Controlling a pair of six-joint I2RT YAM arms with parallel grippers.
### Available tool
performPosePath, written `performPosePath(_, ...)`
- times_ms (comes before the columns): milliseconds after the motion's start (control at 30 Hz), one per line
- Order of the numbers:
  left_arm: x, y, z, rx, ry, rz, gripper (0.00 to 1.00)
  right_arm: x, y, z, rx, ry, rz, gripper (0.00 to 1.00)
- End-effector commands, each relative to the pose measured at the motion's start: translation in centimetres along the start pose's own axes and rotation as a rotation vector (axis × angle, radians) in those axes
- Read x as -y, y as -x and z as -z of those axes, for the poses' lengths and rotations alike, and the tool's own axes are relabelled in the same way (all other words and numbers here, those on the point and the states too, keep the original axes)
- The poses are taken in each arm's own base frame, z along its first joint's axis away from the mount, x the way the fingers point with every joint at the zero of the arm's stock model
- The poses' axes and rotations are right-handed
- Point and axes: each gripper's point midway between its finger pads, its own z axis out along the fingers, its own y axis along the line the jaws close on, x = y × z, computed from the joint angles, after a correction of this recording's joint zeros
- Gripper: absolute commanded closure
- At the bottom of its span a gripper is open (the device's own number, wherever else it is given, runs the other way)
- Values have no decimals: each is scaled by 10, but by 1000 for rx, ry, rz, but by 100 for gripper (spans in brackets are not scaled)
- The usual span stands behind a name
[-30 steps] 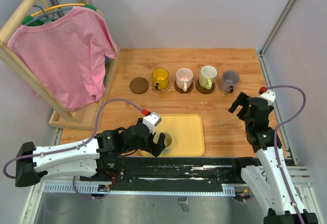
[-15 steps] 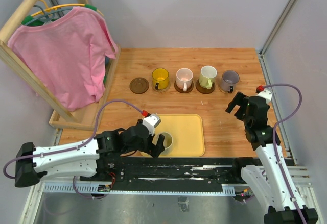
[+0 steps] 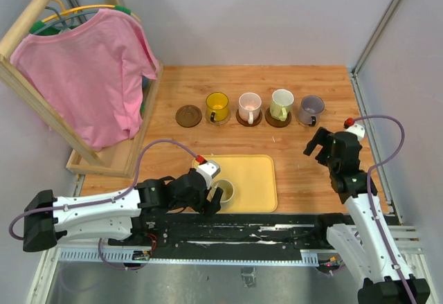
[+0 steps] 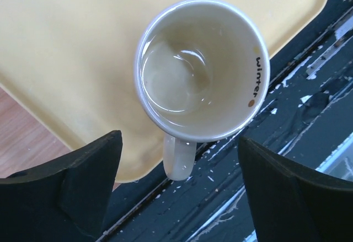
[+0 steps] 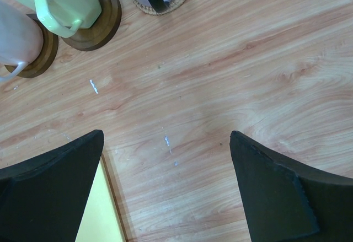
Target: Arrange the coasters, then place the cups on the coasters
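Note:
A cream cup stands upright on the yellow tray, near its front edge. Its handle points toward my left gripper, which is open, its fingers on either side of the handle without touching. In the top view that gripper sits just left of the cup. At the back, a row holds a bare brown coaster, then a yellow cup, pink cup, pale green cup and grey-purple cup, each on a coaster. My right gripper hangs open over bare wood.
A wooden rack with a pink shirt fills the left side, its base frame reaching close to the tray. A metal rail runs along the near table edge. The right arm stands beside the right wall.
My left gripper has shifted a little nearer the cream cup and its jaws have narrowed slightly. The right gripper has come down a little.

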Motion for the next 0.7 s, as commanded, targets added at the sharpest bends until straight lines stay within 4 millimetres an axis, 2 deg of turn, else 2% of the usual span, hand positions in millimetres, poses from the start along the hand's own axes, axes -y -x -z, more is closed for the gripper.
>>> performPosePath(0,2,-2,-9,-2,-2,-19,14,0,-1,-3,-3,5,-20,2)
performPosePath(167,1,-8,-17,-24,11,-44,25,0,-5,-5,-14,5,-20,1)
performPosePath(367,0,-15,-21,-43,8,-55,56,-1,-9,-7,-22,12,-26,2)
performPosePath(600,-1,-21,-23,-60,5,-50,98,-3,-13,-9,-37,26,-32,2)
performPosePath(667,-1,-19,-22,-54,6,-49,100,-4,-14,-9,-40,31,-33,1)
